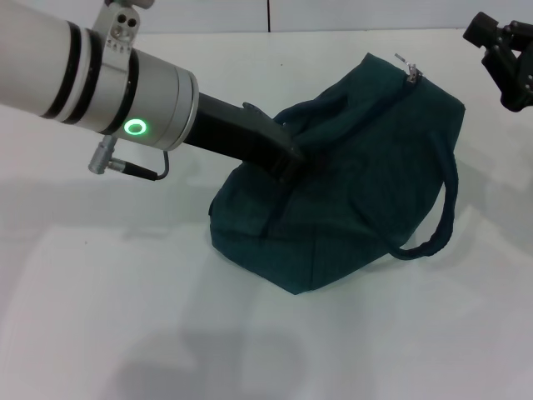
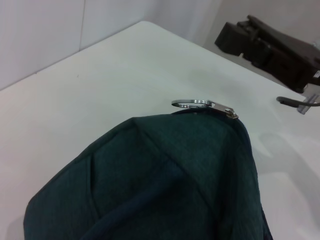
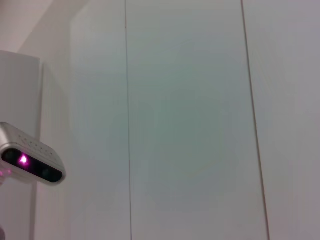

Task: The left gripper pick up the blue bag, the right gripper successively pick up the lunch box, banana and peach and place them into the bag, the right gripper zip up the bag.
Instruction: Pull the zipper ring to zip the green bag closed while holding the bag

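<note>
The blue bag (image 1: 350,192) sits slumped on the white table, its top closed, with the zipper's metal ring pull (image 1: 410,73) at its far end. The left wrist view shows the same ring pull (image 2: 192,104) lying flat on the bag's peak (image 2: 165,175). My left gripper (image 1: 287,162) is pressed into the bag's left side by a loop handle (image 1: 321,108), shut on the fabric there. My right gripper (image 1: 490,68) hangs shut and empty above the table beyond the bag, also seen as the right gripper (image 2: 234,31) from the left wrist. The lunch box, banana and peach are out of view.
The bag's other handle (image 1: 441,225) droops onto the table (image 1: 125,292) on the right side. The right wrist view faces a white panelled wall with a small silver device (image 3: 30,162) showing a magenta light.
</note>
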`<state>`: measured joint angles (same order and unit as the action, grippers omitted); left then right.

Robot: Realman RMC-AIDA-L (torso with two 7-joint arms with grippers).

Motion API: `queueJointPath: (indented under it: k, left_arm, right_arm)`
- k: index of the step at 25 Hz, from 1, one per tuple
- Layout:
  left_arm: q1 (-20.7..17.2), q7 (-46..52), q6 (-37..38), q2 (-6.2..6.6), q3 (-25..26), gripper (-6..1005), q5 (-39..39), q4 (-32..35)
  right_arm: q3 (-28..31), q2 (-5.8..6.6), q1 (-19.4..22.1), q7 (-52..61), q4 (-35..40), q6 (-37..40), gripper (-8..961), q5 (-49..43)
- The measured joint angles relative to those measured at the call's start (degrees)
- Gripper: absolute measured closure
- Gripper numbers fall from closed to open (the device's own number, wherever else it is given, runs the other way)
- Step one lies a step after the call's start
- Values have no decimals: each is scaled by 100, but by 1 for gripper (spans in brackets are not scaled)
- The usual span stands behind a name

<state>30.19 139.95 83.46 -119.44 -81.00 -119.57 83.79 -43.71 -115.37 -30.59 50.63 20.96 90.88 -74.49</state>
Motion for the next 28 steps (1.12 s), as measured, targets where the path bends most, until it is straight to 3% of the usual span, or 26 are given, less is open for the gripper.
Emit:
queueJointPath:
  k: [20, 28]
  left_arm:
    - [112, -695, 392, 15, 3, 931, -33, 270]
    - [198, -994, 579, 43, 22, 930, -139, 438]
  right_arm:
    - [-71, 68, 87, 677, 28, -313, 947, 72]
    - [-232, 205, 9, 1260, 224, -333, 640, -575]
